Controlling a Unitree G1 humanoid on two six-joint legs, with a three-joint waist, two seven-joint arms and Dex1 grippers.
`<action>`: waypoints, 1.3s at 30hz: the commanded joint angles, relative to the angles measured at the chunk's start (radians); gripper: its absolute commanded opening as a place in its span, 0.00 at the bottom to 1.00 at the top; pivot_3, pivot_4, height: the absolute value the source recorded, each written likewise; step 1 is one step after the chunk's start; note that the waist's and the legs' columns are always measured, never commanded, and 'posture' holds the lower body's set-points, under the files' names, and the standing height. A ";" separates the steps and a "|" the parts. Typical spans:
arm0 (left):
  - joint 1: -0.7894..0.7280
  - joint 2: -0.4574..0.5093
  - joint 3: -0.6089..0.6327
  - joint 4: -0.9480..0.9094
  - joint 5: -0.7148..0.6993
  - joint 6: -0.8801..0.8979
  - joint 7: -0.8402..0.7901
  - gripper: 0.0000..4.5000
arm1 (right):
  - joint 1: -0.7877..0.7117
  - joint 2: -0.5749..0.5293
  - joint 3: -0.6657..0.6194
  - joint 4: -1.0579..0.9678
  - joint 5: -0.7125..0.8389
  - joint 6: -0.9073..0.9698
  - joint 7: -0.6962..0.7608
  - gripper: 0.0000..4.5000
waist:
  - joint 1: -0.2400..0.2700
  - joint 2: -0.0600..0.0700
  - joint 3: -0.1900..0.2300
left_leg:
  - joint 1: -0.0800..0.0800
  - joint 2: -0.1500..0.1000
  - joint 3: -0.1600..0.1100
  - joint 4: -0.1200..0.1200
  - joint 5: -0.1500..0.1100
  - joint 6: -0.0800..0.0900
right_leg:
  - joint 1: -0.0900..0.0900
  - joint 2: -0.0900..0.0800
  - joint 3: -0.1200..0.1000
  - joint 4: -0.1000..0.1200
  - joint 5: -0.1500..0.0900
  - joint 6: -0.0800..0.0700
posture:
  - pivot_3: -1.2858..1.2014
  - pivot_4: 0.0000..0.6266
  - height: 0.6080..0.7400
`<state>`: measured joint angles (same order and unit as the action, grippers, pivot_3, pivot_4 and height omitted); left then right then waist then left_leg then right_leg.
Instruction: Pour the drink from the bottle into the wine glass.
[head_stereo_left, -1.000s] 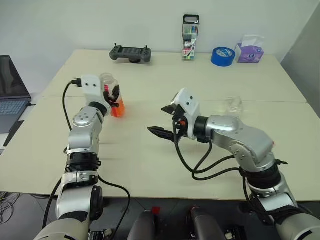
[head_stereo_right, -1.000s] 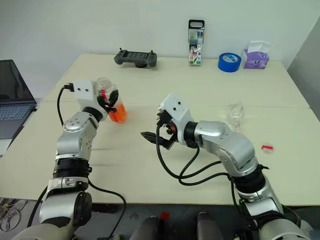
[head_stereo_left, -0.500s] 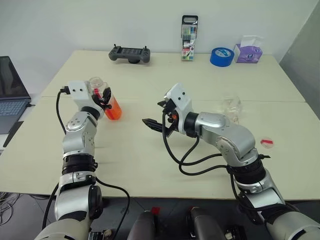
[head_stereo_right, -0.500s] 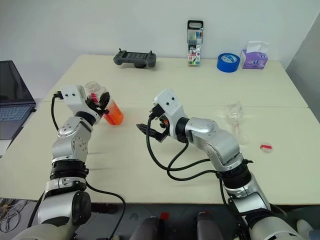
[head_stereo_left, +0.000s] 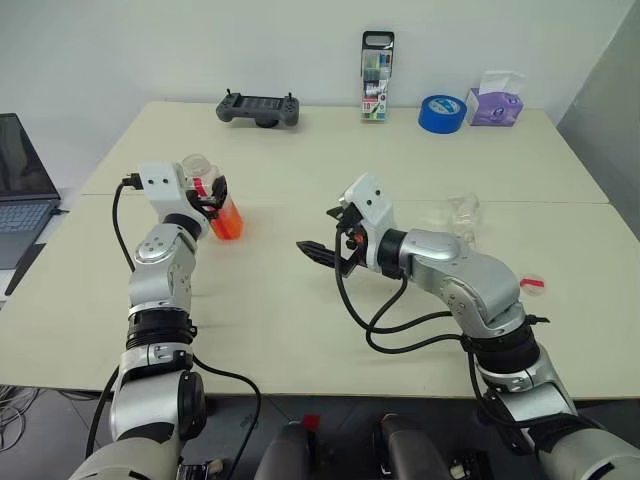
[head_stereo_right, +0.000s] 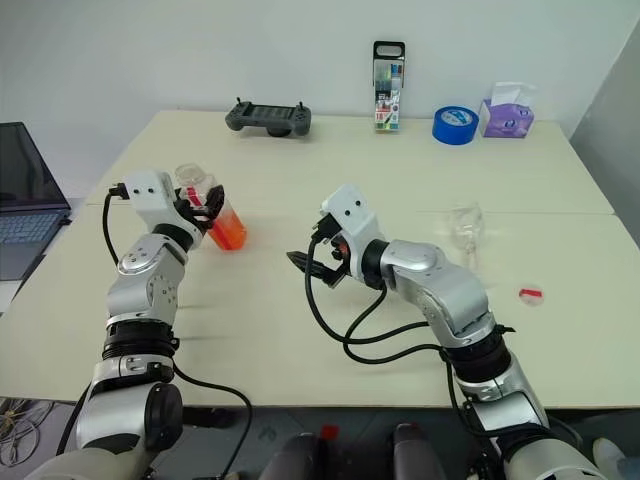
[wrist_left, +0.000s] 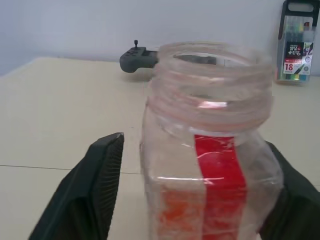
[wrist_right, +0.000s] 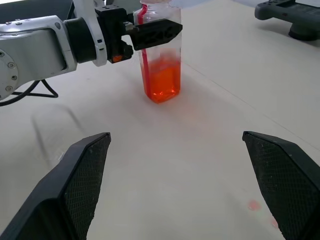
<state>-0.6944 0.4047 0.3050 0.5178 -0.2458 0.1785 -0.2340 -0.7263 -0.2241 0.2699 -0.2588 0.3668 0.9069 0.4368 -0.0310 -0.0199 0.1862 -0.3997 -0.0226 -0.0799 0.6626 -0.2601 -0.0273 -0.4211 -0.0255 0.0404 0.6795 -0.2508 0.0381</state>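
Observation:
The bottle (head_stereo_left: 226, 212) stands upright on the table at the left, uncapped, with a red label strip and the orange drink (wrist_right: 161, 82) in its lower part. My left gripper (head_stereo_left: 217, 193) is open, one finger on each side of the bottle's body; a gap shows between one finger (wrist_left: 100, 175) and the plastic. My right gripper (head_stereo_left: 319, 230) hovers open over the middle of the table, pointing toward the bottle, nothing between its fingers. The clear wine glass (head_stereo_right: 465, 222) stands to the right, behind my right forearm.
Along the far edge are a game controller (head_stereo_left: 258, 107), a marker pack (head_stereo_left: 377, 62), a blue tape roll (head_stereo_left: 442, 113) and a tissue pack (head_stereo_left: 497, 105). A laptop (head_stereo_left: 20, 190) sits at the left. A small red-and-white round piece (head_stereo_left: 533, 284) lies at the right.
My left gripper was shut on the bottle and has spread its fingers off the bottle's sides. The bottle now rests on the table. My right gripper has hardly moved.

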 joint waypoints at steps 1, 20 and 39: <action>0.016 0.008 -0.002 -0.043 0.006 0.009 0.008 1.00 | -0.011 -0.002 -0.024 -0.035 0.000 -0.014 0.009 1.00 | 0.000 0.000 0.000 | 0.000 0.000 0.000 0.000 0.000 0.000 | 0.000 0.000 0.000 0.000 0.000 0.000 | 0.52 0.24 1.00; 0.186 -0.032 -0.031 -0.333 -0.009 0.170 0.052 1.00 | -0.011 -0.020 -0.057 0.001 -0.015 -0.045 0.021 1.00 | 0.000 0.000 0.000 | 0.000 0.000 0.000 0.000 0.000 0.000 | 0.000 0.000 0.000 -0.001 0.000 0.000 | 0.52 0.24 1.00; 0.463 -0.066 -0.269 -0.839 -0.040 0.184 -0.164 1.00 | 0.025 -0.211 -0.273 -0.180 0.031 0.290 -0.019 1.00 | 0.012 0.000 0.000 | -0.002 -0.001 0.000 0.000 0.000 0.000 | 0.001 -0.001 0.000 -0.003 0.000 0.000 | 0.52 0.24 1.00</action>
<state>-0.2192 0.3259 0.1037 -0.2346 -0.2736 0.4047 -0.3169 -0.6820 -0.4057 0.0897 -0.3433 0.3764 1.0767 0.4442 -0.0194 -0.0200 0.1864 -0.4015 -0.0245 -0.0792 0.6625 -0.2602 -0.0275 -0.4198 -0.0268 0.0410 0.6758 -0.2509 0.0378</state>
